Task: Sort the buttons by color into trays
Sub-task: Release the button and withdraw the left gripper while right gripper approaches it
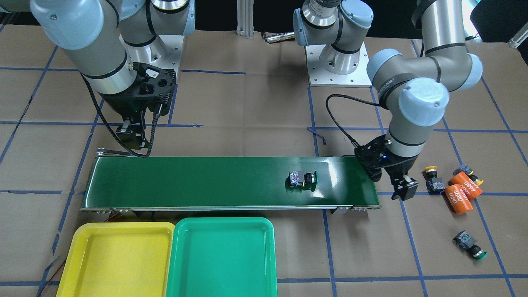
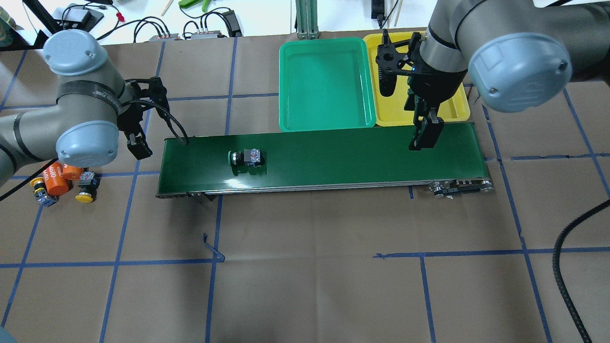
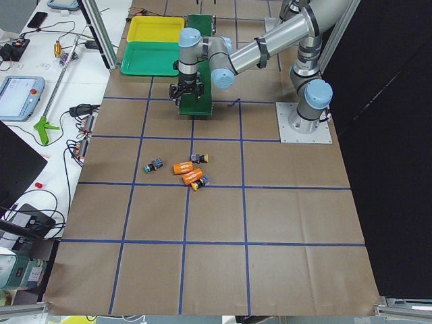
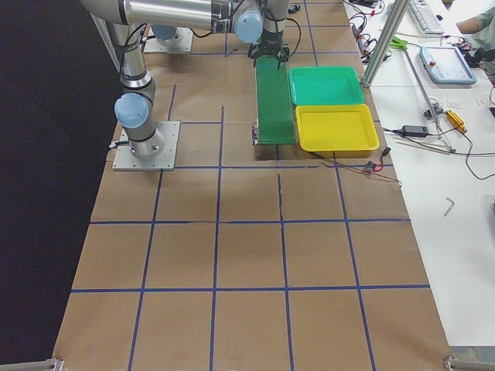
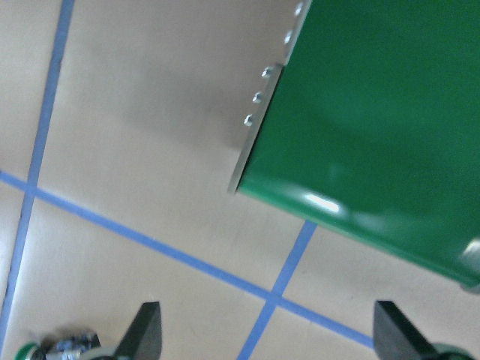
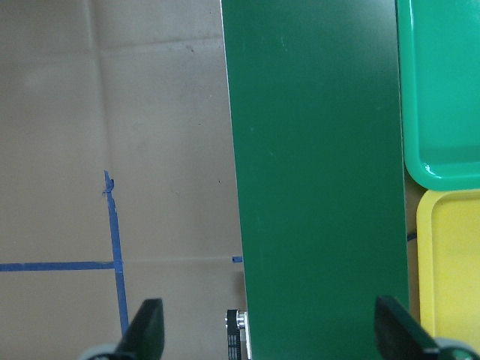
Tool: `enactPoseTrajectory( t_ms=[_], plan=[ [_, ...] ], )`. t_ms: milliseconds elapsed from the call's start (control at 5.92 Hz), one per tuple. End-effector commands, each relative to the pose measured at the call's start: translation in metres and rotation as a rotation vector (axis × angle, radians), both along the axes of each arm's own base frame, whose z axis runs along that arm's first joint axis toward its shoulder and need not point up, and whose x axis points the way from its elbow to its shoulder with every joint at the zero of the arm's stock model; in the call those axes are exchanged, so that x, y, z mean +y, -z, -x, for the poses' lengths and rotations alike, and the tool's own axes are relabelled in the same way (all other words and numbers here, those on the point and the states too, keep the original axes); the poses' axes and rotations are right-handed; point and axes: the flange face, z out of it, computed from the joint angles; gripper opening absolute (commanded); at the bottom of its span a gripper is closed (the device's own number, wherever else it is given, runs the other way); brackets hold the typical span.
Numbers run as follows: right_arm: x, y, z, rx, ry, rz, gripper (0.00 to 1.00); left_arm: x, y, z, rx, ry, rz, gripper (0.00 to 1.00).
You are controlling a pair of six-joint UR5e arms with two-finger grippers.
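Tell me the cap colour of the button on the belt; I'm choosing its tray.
Green; the button shows best in the overhead view.

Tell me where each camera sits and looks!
Front-facing: across the table, facing the robot; both arms.
Overhead: behind the robot's shoulders, looking down; both arms.
Left side: table's left end, looking along it; left arm nearest.
Right side: table's right end; right arm nearest.
Left wrist: above a corner of the belt, looking down; left gripper, open.
Right wrist: above the belt, green tray and yellow tray; right gripper, open.
Shared: front-facing and overhead both show the green button on the belt.
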Motion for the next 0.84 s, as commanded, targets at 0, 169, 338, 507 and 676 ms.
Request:
enactPoseTrajectory(
  t_ms=[0,169,338,507,676],
  plan=[
    [-0.007,0.011,-0.024,-0.003,-0.012,0.039,1.0,0.01,0.004,-0.099,0.03,-0.462,0.049,0.99],
    [-0.024,0.03,-0.036,-0.009,-0.028,0.078,1.0,0.018,0.014,-0.126,0.047,-0.649,0.059,0.99],
    [-0.033,0.05,-0.059,-0.016,-0.063,0.104,1.0,0.02,0.028,-0.128,0.062,-0.908,0.08,0.99],
    [-0.03,0.062,-0.098,-0.026,-0.119,0.148,1.0,0.019,0.047,-0.131,0.065,-1.026,0.058,0.99],
    [-0.025,0.08,-0.13,-0.03,-0.121,0.157,1.0,0.025,0.077,-0.163,0.065,-1.146,0.017,0.98]
  ],
)
